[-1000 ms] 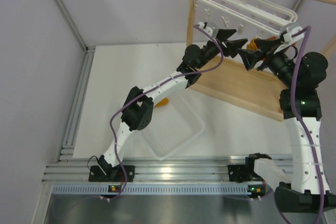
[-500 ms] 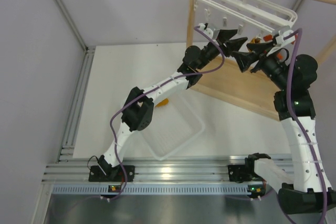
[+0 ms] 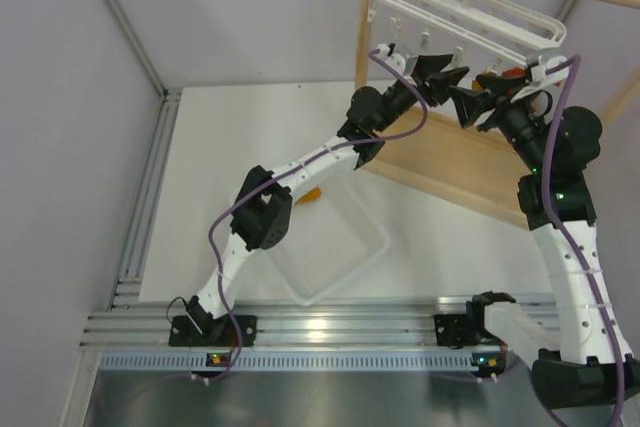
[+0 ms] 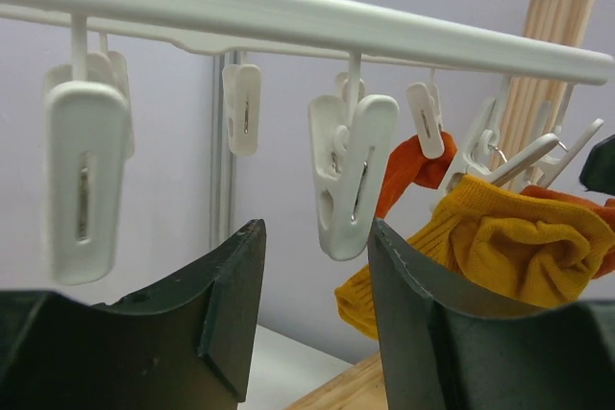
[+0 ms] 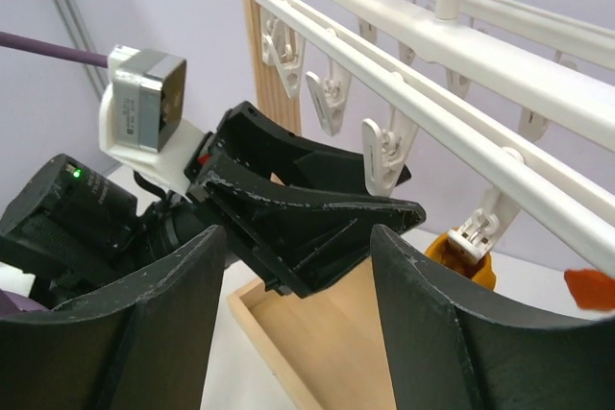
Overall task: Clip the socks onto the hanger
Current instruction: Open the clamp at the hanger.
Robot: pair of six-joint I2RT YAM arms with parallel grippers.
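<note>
The right gripper [image 5: 300, 256] has drawn left off the yellow sock [image 4: 500, 242], which looks clipped near the hanger's [image 3: 470, 12] right end beside a red sock [image 4: 408, 170]. It gapes empty. The left gripper [image 4: 317, 237], also open and empty, brackets a free clip [image 4: 351, 175].

Red-orange fabric sock [image 5: 590, 288]: cut off by right edge.
Yellow-orange fabric sock [image 3: 312, 194]: partly hidden under white left arm [image 3: 300, 165].

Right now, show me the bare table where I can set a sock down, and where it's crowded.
Bare table lies between the aluminium rail and the left arm; a smaller patch sits between the tray and the right arm. Crowded: beneath the hanger, where both arms' jaws meet.
</note>
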